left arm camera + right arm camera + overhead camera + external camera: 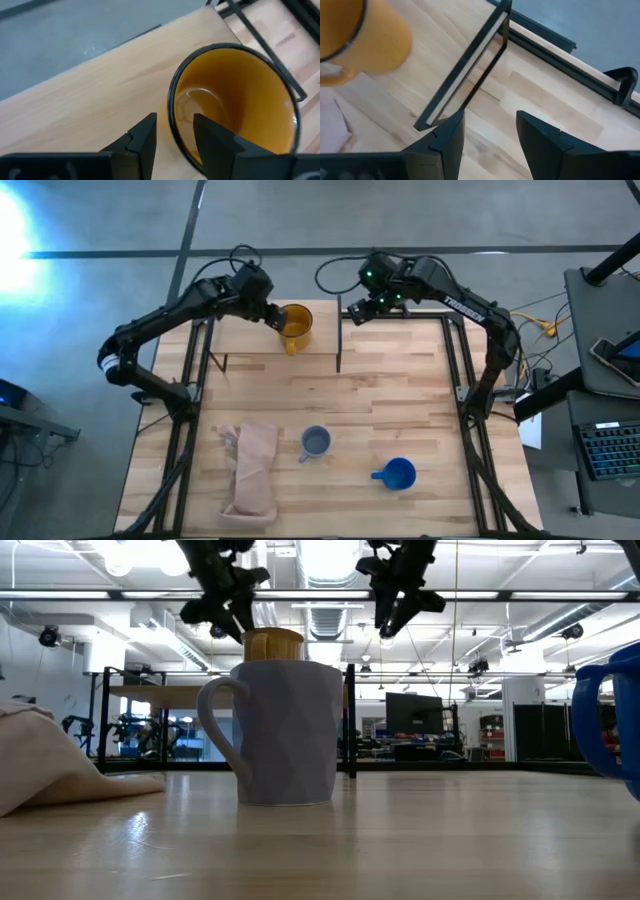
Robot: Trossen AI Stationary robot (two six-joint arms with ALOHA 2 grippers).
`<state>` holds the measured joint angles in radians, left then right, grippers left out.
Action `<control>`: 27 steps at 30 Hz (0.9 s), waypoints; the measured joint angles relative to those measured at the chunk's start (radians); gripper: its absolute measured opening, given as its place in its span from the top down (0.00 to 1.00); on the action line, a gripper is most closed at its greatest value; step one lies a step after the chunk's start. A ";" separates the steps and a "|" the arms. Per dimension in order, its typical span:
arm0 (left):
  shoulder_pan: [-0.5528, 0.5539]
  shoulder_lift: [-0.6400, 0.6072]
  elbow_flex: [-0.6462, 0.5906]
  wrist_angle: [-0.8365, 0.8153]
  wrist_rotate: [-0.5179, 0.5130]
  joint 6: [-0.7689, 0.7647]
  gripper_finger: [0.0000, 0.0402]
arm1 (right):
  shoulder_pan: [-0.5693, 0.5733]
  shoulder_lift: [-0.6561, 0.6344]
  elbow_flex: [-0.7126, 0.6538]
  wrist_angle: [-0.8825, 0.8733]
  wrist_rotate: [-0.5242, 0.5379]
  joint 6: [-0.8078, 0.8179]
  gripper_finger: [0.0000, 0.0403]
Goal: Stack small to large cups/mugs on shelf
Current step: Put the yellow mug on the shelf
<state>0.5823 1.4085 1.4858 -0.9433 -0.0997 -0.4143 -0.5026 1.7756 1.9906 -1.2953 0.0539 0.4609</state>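
Behind grey-blue mug (pixel 285 732), yellow mug (pixel 273 644) partly hidden.

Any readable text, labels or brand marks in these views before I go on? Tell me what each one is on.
"TROSSEN": probably, in white lettering along the right arm in the high view; small, only just legible.
Yellow-orange mug, grey-blue mug, blue mug, shelf: no markings visible.
Background monitor: nothing readable.

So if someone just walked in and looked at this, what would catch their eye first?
Probably the yellow-orange mug on the shelf at the table's far side, with the left gripper straddling its rim, one finger inside and one outside. Next, the right gripper hanging open near the shelf's black post, and the grey-blue mug and bright blue mug waiting at the near side.
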 joint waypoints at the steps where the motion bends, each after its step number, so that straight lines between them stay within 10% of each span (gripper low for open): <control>1: -0.001 0.010 0.003 -0.004 0.005 -0.001 0.71 | 0.000 0.000 -0.006 0.000 0.000 -0.003 0.57; 14: -0.006 0.080 0.015 -0.091 -0.032 0.021 0.73 | 0.000 0.000 -0.019 0.010 0.000 -0.036 0.57; 27: -0.006 -0.006 0.020 -0.113 -0.126 0.054 0.99 | 0.000 0.000 -0.020 0.061 0.000 -0.066 0.57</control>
<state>0.5766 1.4029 1.5054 -1.0562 -0.2256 -0.3603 -0.5026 1.7760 1.9705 -1.2342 0.0540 0.3946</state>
